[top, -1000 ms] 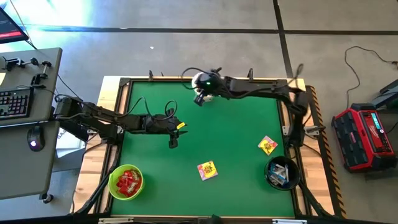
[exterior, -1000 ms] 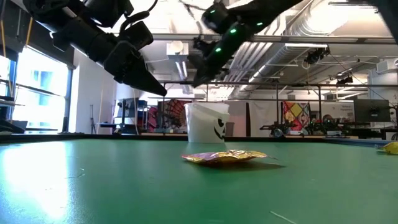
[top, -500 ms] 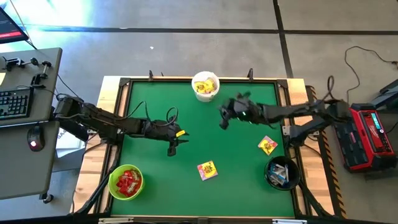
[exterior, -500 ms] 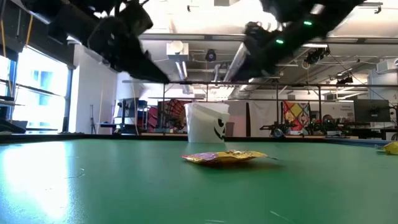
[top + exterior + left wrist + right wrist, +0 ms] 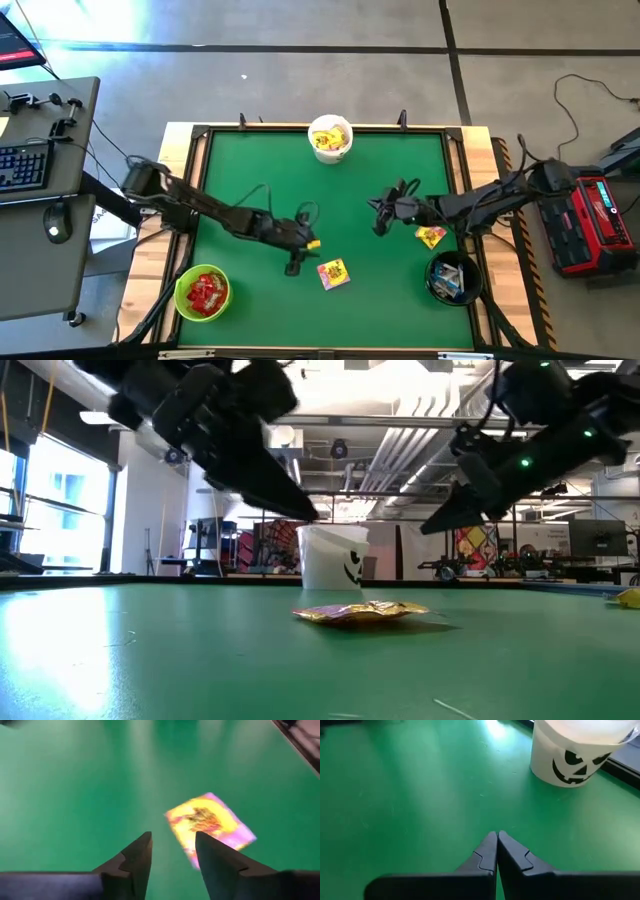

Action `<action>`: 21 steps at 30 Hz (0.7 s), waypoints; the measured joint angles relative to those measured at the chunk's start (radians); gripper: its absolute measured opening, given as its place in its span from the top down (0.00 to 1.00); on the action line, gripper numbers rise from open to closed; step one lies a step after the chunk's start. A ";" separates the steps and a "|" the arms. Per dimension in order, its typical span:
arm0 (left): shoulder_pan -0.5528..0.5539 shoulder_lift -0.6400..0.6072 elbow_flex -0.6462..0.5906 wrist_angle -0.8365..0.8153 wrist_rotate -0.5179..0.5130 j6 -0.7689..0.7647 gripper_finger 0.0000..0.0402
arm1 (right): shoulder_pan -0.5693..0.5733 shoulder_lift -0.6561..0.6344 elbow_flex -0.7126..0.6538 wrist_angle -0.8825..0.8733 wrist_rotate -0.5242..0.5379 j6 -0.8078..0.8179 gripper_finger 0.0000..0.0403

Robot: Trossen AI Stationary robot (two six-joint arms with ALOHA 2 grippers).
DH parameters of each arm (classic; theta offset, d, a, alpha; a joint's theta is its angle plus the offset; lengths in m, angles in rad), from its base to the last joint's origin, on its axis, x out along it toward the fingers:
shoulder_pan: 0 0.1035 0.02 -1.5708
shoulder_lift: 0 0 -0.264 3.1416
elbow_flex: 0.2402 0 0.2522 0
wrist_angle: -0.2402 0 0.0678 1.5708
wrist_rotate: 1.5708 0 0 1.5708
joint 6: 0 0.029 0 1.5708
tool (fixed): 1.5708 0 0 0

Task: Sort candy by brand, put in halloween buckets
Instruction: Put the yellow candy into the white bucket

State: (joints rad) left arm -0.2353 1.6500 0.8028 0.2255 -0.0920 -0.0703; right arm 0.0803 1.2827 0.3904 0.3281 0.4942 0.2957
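Two yellow packets (image 5: pixel 334 273), print unreadable; left gripper (image 5: pixel 294 268) parted beside one, right gripper (image 5: pixel 377 229) clenched empty.

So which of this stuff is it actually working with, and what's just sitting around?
Part of the job:
- white bucket, yellow candy inside
- green bucket, red candy inside
- black bucket
- two loose yellow candies
- left hand, open, beside one candy
- right hand, shut, empty

Just lying about:
- keyboard on side desk
- red box on floor
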 joint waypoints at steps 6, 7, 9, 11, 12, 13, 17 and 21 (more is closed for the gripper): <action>-0.038 0.173 0.119 -0.061 0.068 -0.024 0.55 | 0.065 0.000 -0.038 0.038 0.069 0.011 1.00; -0.042 0.194 0.134 -0.098 0.075 -0.026 0.54 | 0.072 0.000 -0.038 0.042 0.080 0.011 1.00; -0.049 0.235 0.167 -0.132 0.085 -0.033 0.51 | 0.086 0.000 -0.039 0.044 0.099 0.010 1.00; -0.058 0.265 0.192 -0.176 0.084 -0.041 0.50 | 0.094 0.002 -0.040 0.049 0.108 -0.005 1.00; -0.061 0.282 0.204 -0.194 0.082 -0.041 0.49 | 0.094 0.004 -0.039 0.047 0.108 -0.014 1.00; -0.066 0.290 0.215 -0.199 0.077 -0.041 0.49 | 0.096 0.005 -0.040 0.044 0.108 -0.022 1.00; -0.074 0.301 0.225 -0.196 0.073 -0.033 0.49 | 0.096 0.015 -0.040 0.051 0.108 -0.030 1.00; -0.074 0.302 0.224 -0.196 0.057 -0.032 0.53 | 0.096 0.021 -0.040 0.058 0.109 -0.031 1.00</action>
State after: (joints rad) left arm -0.3088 1.9522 1.0272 0.0292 -0.0353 -0.1027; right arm 0.1764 1.3041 0.3504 0.3864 0.6029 0.2642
